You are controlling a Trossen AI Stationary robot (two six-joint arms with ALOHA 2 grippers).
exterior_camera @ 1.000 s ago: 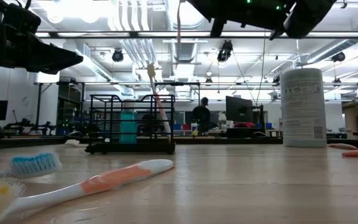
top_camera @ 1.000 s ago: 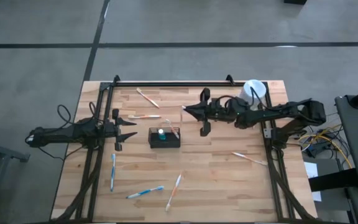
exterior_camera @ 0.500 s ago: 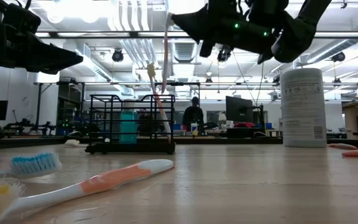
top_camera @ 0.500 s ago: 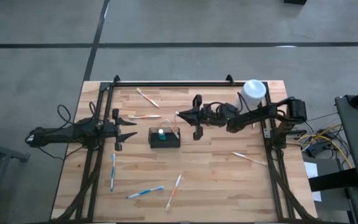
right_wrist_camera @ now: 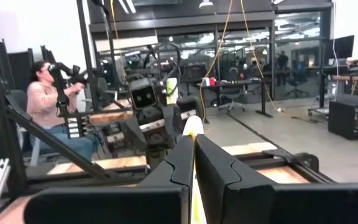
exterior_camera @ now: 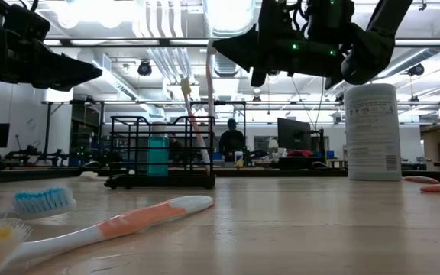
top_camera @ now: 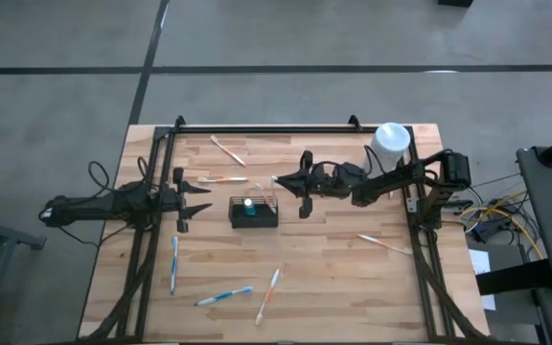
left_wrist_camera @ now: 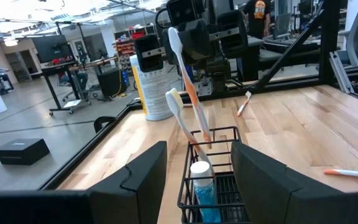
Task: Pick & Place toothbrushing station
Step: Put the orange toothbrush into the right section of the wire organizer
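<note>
You've got two dark, near-black arms, slim jointed links. Left arm (top_camera: 103,207): thin black cable loops off its rear section. Right arm (top_camera: 401,177): chunky black base joint, cables running along the links, small green lights on the wrist in the low view. Left gripper (top_camera: 197,198) and right gripper (top_camera: 278,179): each w/ two matte black fingers (left_wrist_camera: 135,180), broad, angular, stepped profile, tapering to pointed tips.
</note>
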